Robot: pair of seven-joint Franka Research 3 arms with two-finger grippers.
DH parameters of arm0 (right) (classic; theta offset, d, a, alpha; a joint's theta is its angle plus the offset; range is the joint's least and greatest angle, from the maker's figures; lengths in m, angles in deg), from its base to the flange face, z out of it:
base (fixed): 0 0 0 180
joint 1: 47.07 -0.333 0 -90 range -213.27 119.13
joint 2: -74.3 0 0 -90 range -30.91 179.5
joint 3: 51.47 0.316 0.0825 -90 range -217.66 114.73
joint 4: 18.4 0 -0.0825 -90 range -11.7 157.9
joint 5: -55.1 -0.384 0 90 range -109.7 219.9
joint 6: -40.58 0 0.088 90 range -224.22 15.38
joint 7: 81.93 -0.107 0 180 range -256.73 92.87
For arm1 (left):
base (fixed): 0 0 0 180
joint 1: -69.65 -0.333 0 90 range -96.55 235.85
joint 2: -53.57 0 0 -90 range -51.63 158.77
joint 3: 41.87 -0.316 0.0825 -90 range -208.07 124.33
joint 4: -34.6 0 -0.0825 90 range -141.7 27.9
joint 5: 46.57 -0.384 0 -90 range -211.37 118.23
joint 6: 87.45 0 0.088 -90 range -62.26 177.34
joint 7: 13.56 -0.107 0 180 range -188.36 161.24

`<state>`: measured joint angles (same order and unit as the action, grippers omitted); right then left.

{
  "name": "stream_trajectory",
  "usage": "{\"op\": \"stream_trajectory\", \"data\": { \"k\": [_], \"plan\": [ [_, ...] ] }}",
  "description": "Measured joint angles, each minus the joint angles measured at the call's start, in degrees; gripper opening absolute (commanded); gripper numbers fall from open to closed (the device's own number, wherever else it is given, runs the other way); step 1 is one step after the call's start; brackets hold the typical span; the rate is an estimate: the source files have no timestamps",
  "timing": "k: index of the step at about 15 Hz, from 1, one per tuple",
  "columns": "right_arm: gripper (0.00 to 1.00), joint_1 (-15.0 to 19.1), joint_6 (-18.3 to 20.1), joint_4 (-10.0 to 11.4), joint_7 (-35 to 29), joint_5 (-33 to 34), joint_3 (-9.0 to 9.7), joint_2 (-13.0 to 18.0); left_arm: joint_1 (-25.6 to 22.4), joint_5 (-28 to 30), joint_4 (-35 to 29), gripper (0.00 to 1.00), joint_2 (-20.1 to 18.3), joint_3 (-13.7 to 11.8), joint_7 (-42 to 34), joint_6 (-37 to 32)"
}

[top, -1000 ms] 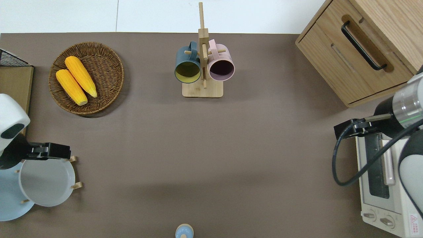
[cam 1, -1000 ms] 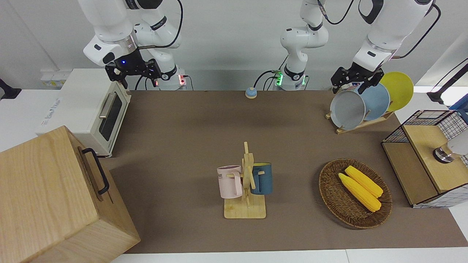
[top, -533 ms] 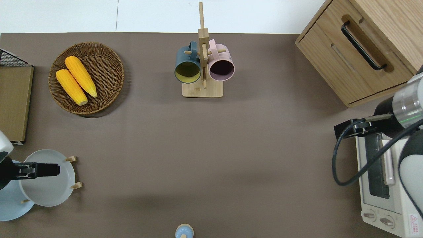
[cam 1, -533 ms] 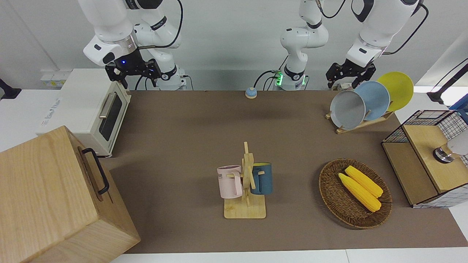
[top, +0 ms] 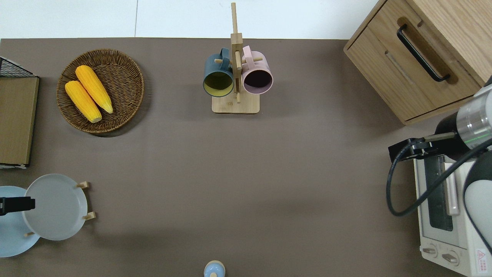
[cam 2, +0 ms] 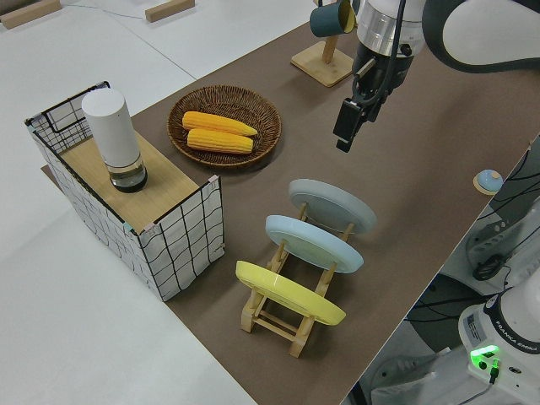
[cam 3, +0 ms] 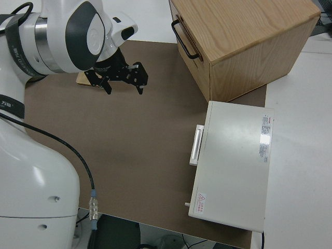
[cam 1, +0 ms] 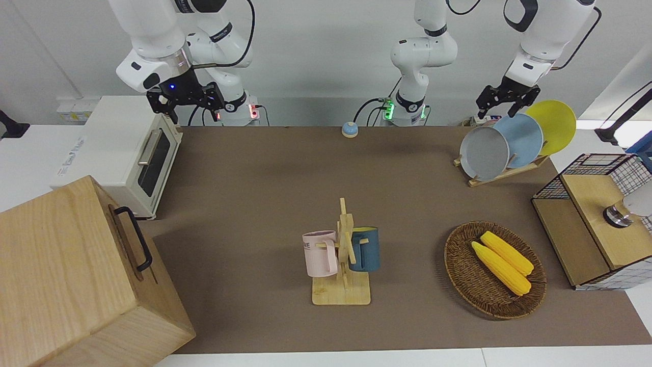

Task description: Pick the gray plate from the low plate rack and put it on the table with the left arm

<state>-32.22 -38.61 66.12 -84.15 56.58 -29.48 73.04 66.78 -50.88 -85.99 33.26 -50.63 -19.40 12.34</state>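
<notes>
The gray plate (cam 1: 484, 153) leans in the low plate rack (cam 1: 501, 174) at the left arm's end of the table (cam 1: 254, 193); it also shows in the overhead view (top: 55, 207) and the left side view (cam 2: 332, 205). My left gripper (cam 1: 501, 104) is open and empty, up in the air. In the overhead view it (top: 23, 204) hangs over the light blue plate and the gray plate's edge. It touches neither. The left side view shows it (cam 2: 344, 139) well above the rack (cam 2: 278, 316). My right gripper (cam 1: 186, 104) is open and parked.
A light blue plate (cam 1: 524, 140) and a yellow plate (cam 1: 552, 125) share the rack. A wicker basket (cam 1: 458, 265) with corn, a mug tree (cam 1: 344, 255), a wire-framed box (cam 1: 596, 219), a toaster oven (cam 1: 127, 153) and a wooden cabinet (cam 1: 76, 275) stand around.
My left gripper has sunk a little and drawn back toward the left arm's end of the table. The gray plate stays in the rack. The right arm has not moved.
</notes>
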Motion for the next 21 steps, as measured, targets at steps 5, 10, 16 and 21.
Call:
{"op": "stream_trajectory", "data": {
  "k": [5,10,16,21],
  "plan": [
    [0.983,0.0,0.0,0.0,0.0,0.0,0.0,0.0,-2.1,-1.8,-4.2,1.0,0.0,-0.6,0.0,6.1],
    [0.983,0.0,0.0,0.0,0.0,0.0,0.0,0.0,-2.9,-2.9,-8.3,1.0,0.1,-0.6,0.0,10.9],
    [0.983,0.0,0.0,0.0,0.0,0.0,0.0,0.0,-4.0,-3.1,-11.4,0.99,1.8,-0.6,0.1,13.1],
    [0.983,0.0,0.0,0.0,0.0,0.0,0.0,0.0,-4.3,-3.1,-11.6,0.43,3.5,-0.6,0.1,14.0]
  ]
}}
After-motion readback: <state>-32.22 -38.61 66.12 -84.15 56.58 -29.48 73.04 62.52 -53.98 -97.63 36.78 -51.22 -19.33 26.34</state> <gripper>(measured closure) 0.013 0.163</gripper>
